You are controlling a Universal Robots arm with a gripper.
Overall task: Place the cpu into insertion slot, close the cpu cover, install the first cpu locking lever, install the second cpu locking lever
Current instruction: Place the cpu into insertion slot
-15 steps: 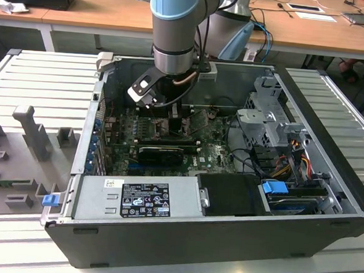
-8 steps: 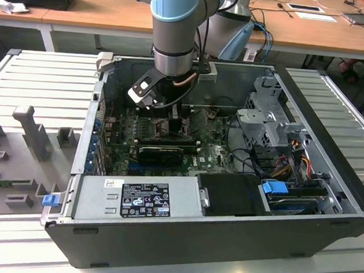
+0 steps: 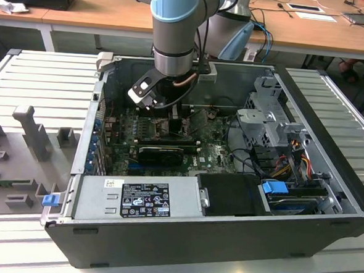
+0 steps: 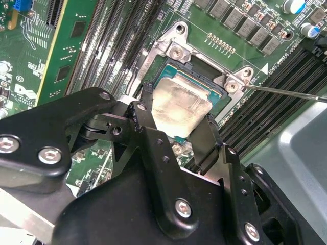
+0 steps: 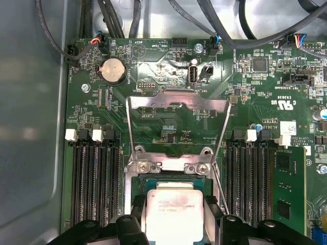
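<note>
Fingers [image 4: 144, 104] of the end effector [image 4: 179, 108] stand one on each side of the cpu [image 4: 182, 102] and press against two opposite edges, so it is clamped on the chip. The cpu lies directly between the fingers and straight over the insertion slot [image 4: 196, 67], not off to any side. Whether it sits flat on the contacts or a little above them, I cannot tell. The held edges are the ones that face the long black memory slots [image 5: 92, 178] on both sides. The cpu cover [image 5: 179, 100] is swung open and stands beyond the slot, apart from the chip. A thin locking lever [image 4: 286, 92] lies free beside the slot. In the exterior view the arm stands over the open computer case [image 3: 163, 247], at the upper middle of the frame.
</note>
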